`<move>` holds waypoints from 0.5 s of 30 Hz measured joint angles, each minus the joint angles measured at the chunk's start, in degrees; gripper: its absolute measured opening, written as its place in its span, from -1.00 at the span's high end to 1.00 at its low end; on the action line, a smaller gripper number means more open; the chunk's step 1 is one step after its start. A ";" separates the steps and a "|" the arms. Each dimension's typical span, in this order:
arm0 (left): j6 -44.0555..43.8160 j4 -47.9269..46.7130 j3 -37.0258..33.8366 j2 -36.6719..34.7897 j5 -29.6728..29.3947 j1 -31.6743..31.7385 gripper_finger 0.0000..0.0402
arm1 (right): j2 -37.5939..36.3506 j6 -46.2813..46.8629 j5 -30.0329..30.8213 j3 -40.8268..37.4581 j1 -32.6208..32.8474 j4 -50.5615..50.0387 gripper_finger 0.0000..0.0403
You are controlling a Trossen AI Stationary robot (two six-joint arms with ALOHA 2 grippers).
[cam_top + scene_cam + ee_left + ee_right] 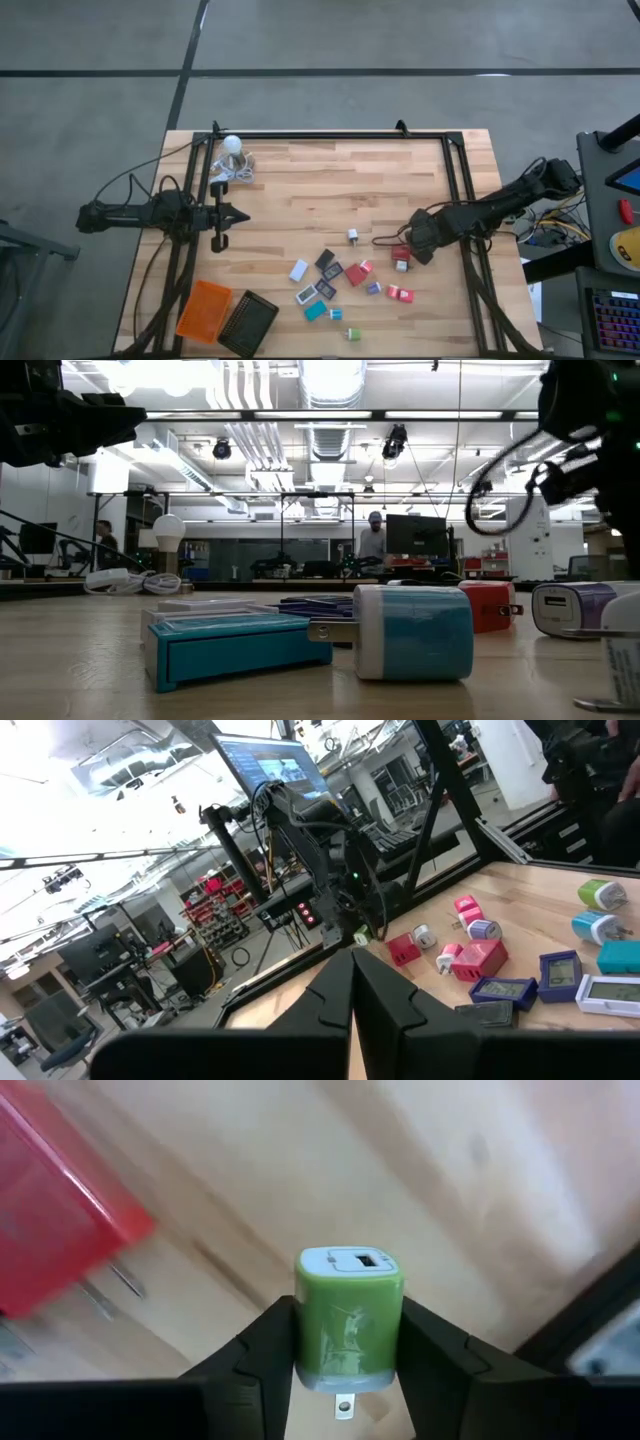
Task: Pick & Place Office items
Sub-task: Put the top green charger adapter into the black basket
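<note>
Left gripper point(219, 214) over the table's point(300, 190) left side, fingers together, well apart from the office items point(345, 280). Just beyond it, white bulb point(232, 145) with coiled cord at the far left corner; orange tray point(204, 309) and black tray point(247, 322) at the near left edge. Office items scattered right of centre, toward the near edge. Right gripper point(345, 1342) beside them, clamped on a green charger point(347, 1315), red piece point(60, 1240) just beside
</note>
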 joint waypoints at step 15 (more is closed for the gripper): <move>0.00 -0.02 0.00 0.00 0.02 0.02 0.95 | -4.21 -31.14 18.10 9.84 -0.01 31.45 0.33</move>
